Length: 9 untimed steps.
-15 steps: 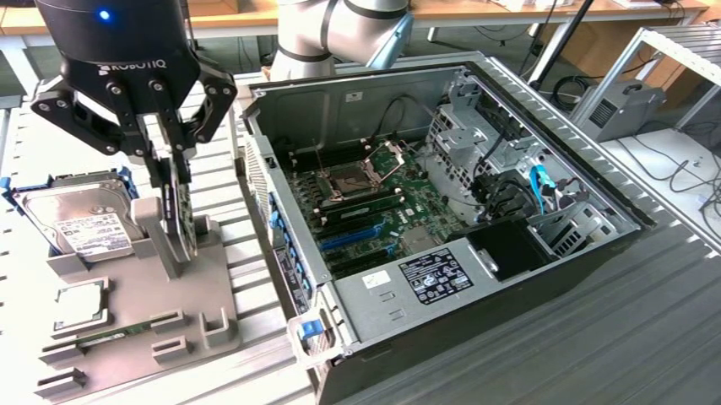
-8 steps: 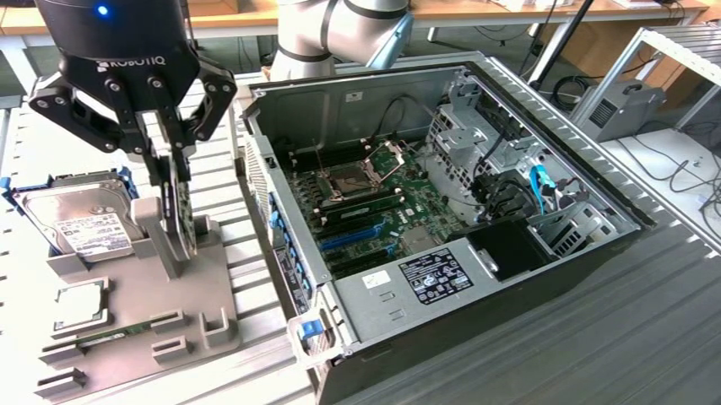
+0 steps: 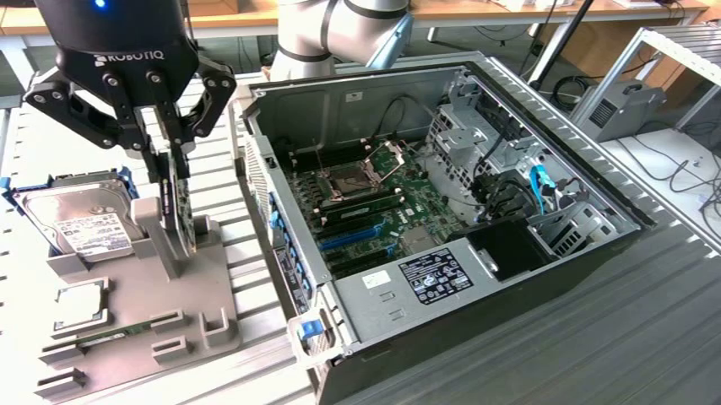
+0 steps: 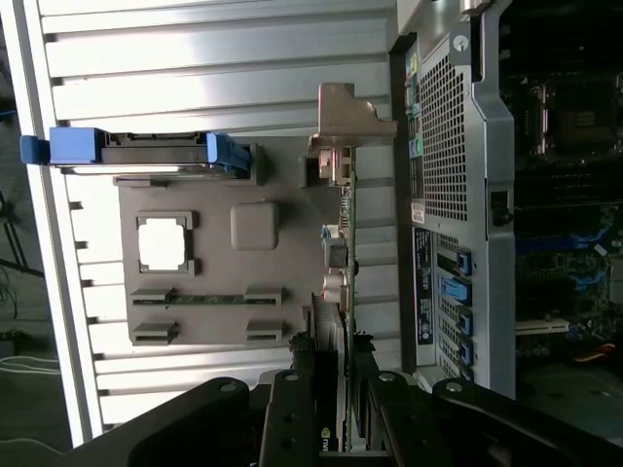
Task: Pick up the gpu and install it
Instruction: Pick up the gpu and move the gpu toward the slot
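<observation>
The gpu [image 3: 177, 211] hangs on edge, thin and upright, between the fingers of my gripper [image 3: 169, 173], which is shut on its upper edge. The card's lower end is level with the posts of the grey parts holder [image 3: 147, 312]; I cannot tell whether it still touches them. In the wrist view the gpu [image 4: 341, 253] runs away from my gripper [image 4: 334, 355], with its green board edge and silver end bracket [image 4: 341, 122] at the far end. The open computer case [image 3: 372, 110] lies to the exterior view's right, with blue expansion slots [image 3: 349, 240] on its motherboard.
On the grey holder [image 4: 209, 268] stand a silver hard drive [image 3: 79, 219] in blue rails, a square processor [image 3: 73, 302] and a narrow green memory stick [image 3: 113, 331]. The case's side wall [image 4: 477, 195] rises close beside the card. More equipment and cables stand at the exterior view's far right.
</observation>
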Tool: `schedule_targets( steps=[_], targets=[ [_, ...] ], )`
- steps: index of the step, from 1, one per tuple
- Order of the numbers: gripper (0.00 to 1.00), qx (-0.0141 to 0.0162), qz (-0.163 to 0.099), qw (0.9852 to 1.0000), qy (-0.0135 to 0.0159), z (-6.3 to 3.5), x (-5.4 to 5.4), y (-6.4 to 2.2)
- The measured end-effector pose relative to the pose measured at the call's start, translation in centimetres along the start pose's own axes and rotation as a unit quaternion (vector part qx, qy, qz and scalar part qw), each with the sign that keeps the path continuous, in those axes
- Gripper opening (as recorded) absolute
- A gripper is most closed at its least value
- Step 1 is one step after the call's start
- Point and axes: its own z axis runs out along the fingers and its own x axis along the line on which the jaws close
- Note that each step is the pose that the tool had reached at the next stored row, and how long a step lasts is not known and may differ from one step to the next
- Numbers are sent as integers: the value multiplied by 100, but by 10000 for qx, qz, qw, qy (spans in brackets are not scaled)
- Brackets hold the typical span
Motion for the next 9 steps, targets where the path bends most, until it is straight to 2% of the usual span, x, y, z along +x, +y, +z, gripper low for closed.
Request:
schedule_targets(
  steps=[9],
  targets=[
    [26, 0, 0, 10000, 0, -38, -1, -2]
  ],
)
